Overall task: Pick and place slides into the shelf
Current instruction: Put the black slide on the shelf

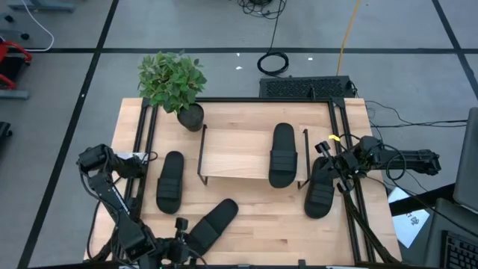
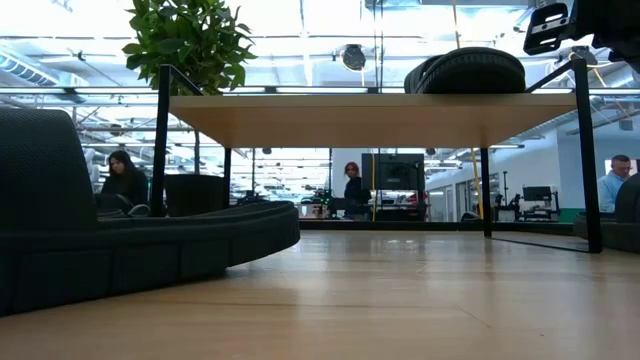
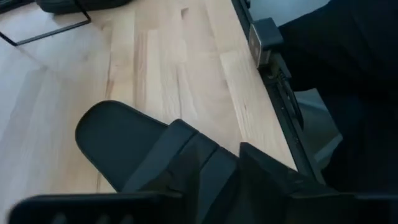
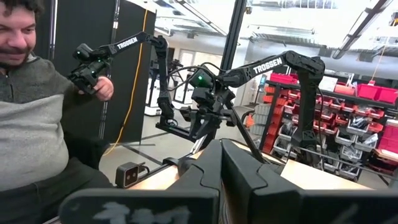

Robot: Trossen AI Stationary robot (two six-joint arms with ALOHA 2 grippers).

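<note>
Showing the desk (image 1: 246, 239) from above, with the shelf (image 1: 239, 166) standing at its middle and the four slides spread over it; one slide (image 1: 283, 155) lies on the right half of the shelf board, lengthwise front to back, and in the low view its ribbed strap rises above the board's edge; a second slide (image 1: 170, 181) lies flat on the desk just left of the shelf; a third slide (image 1: 211, 226) lies slantwise near the front edge of the desk; a fourth slide (image 1: 321, 187) lies on the desk just right of the shelf, beside the black rail.

The left end effector (image 1: 179, 230) sits low at the front of the desk, at the near end of the third slide; its wrist view shows its dark fingers (image 3: 186, 158) over that slide's sole, yet whether they grip it cannot be told.

The right end effector (image 1: 331, 152) hangs above the far end of the fourth slide, near the shelf's right legs; its fingers (image 4: 205, 171) stand narrow, almost together, with nothing between them.

A potted plant (image 1: 173, 82) stands at the desk's far left corner.
</note>
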